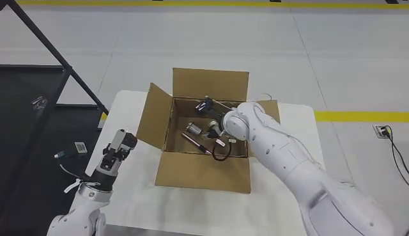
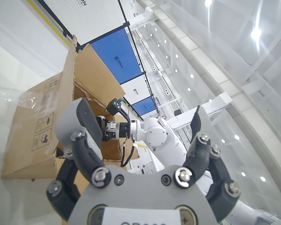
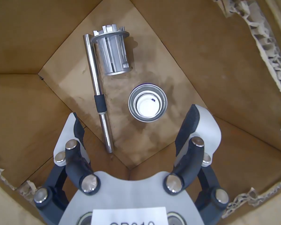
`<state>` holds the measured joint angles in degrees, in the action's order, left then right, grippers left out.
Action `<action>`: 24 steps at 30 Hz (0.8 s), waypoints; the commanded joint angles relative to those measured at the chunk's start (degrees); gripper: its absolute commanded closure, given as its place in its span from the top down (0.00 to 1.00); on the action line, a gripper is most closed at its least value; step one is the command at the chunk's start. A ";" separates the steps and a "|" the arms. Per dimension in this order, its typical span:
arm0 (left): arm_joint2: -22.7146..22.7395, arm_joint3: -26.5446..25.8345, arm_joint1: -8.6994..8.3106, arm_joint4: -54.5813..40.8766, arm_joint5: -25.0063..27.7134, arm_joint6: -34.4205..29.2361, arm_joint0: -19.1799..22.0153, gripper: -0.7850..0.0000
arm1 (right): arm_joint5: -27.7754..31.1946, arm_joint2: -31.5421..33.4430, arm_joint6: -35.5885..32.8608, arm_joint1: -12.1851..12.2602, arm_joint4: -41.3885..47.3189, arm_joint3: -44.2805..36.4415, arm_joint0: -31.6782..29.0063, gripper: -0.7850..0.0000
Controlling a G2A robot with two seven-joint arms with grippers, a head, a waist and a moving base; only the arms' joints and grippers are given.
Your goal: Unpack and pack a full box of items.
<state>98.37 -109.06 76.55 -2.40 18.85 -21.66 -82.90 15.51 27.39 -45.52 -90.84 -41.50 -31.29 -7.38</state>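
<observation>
The right tool (image 3: 134,115), spread wide and empty, hangs inside the box (image 3: 201,47) above an upright can (image 3: 147,104), near a metal rod (image 3: 98,94) and ribbed cylinder (image 3: 113,52); an off-centre descent could topple the can or snag the torn cardboard wall.

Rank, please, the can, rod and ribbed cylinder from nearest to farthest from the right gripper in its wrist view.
From the right gripper, open inside the box:
1. Can, upright, almost under the gripper.
2. Rod, lying flat beside the can.
3. Ribbed cylinder, at the rod's far end.
</observation>
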 commanded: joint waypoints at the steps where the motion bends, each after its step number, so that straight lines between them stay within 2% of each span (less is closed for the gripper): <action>1: -0.03 0.23 -0.11 -0.15 0.11 -0.37 0.09 1.00 | -0.40 -0.32 0.91 -1.12 0.18 2.34 0.43 1.00; 5: 0.04 0.72 -0.32 -0.37 0.36 -0.96 0.15 1.00 | -0.21 -0.90 1.02 -3.18 0.43 6.25 1.35 1.00; 6: 0.08 0.82 -0.38 -0.40 0.37 -1.07 0.13 1.00 | -0.11 -1.02 0.91 -3.65 0.44 7.14 1.55 0.90; 7: 0.13 0.92 -0.44 -0.36 0.28 -1.29 0.09 1.00 | 0.10 -1.12 0.80 -4.09 0.49 8.01 1.71 0.65; 8: 0.22 0.98 -0.50 -0.36 0.23 -1.43 0.07 1.00 | 0.39 -1.16 0.91 -4.50 0.60 8.87 1.88 0.48; 9: 0.31 1.04 -0.56 -0.41 0.27 -1.49 0.05 1.00 | 0.57 -1.18 1.09 -4.89 0.67 9.72 2.01 0.42; 12: 0.51 1.20 -0.72 -0.54 0.37 -1.75 -0.09 1.00 | 0.89 -1.13 1.84 -5.89 0.92 11.96 2.28 0.33; 14: 0.60 1.23 -0.83 -0.55 0.31 -1.92 -0.16 1.00 | 0.92 -0.97 2.57 -6.44 1.16 13.26 2.40 0.30; 19: 0.69 1.23 -1.09 -0.43 0.15 -2.26 -0.29 1.00 | 0.09 -0.48 4.27 -7.49 1.52 15.86 2.75 0.31; 21: 0.71 1.17 -1.19 -0.31 0.03 -2.32 -0.30 1.00 | -0.09 -0.20 4.66 -7.81 1.75 16.65 2.98 0.35; 24: 0.73 1.20 -1.33 -0.09 -0.04 -2.28 -0.34 1.00 | -0.09 0.08 5.08 -8.22 1.84 17.50 3.26 0.47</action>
<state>99.08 -107.90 75.27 -2.57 18.84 -24.01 -83.23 15.40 27.38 -40.53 -98.94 -39.68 -14.03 -4.21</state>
